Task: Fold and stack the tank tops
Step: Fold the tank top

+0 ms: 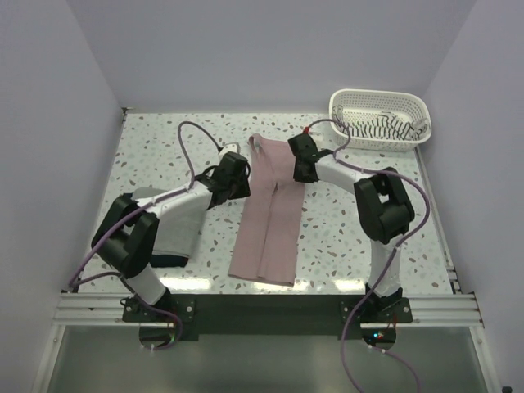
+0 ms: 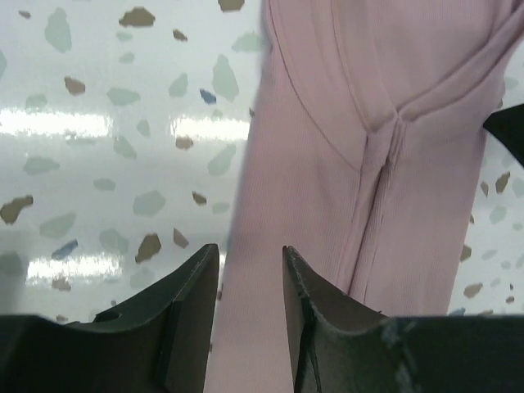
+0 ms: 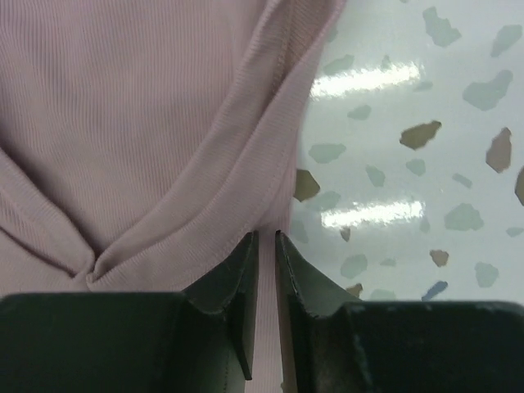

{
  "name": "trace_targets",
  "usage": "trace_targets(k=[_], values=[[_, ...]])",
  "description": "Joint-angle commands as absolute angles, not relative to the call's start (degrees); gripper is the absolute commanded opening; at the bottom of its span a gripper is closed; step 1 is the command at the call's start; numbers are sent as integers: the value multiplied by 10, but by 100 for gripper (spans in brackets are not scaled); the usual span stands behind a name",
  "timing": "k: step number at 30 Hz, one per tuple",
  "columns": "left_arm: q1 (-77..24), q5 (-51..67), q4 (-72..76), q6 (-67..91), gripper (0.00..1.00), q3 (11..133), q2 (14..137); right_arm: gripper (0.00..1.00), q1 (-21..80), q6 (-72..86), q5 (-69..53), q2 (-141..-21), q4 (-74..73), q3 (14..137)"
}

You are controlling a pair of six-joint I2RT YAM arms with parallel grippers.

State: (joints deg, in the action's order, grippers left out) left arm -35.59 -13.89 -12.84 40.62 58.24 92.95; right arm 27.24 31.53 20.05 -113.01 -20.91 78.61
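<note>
We've got a terrazzo table (image 1: 368,213) with a white lattice basket (image 1: 377,92) in its far right corner. The pink tank top (image 1: 266,221) lies flat to the near-left of the basket. It's dusty pink ribbed knit, folded lengthwise into a long strip, with the straps at the end level with the basket. A folded grey tank top (image 1: 176,228) sits farther left of the basket, on a dark tank top (image 1: 168,260). The striped tank top (image 1: 381,127) is bunched inside the basket.

The left gripper (image 2: 250,254) is at the pink edge away from the basket, fingers apart and straddling it. The right gripper (image 3: 266,237) is at the basket-side edge, fingers pinched nearly together.
</note>
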Motion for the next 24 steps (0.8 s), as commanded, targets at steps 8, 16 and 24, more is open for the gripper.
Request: trace_targets(k=[8,16,24], values=[[-286,-152,-67,394,41,702,1042,13,272,260,193,-1258,-219,938],[-234,-189,-40,430,40,751,1100,15,271,238,158,-1327,-210,1026],[-176,-173,-25,424,24,854,1206,33,268,244,155,-1253,-182,991]])
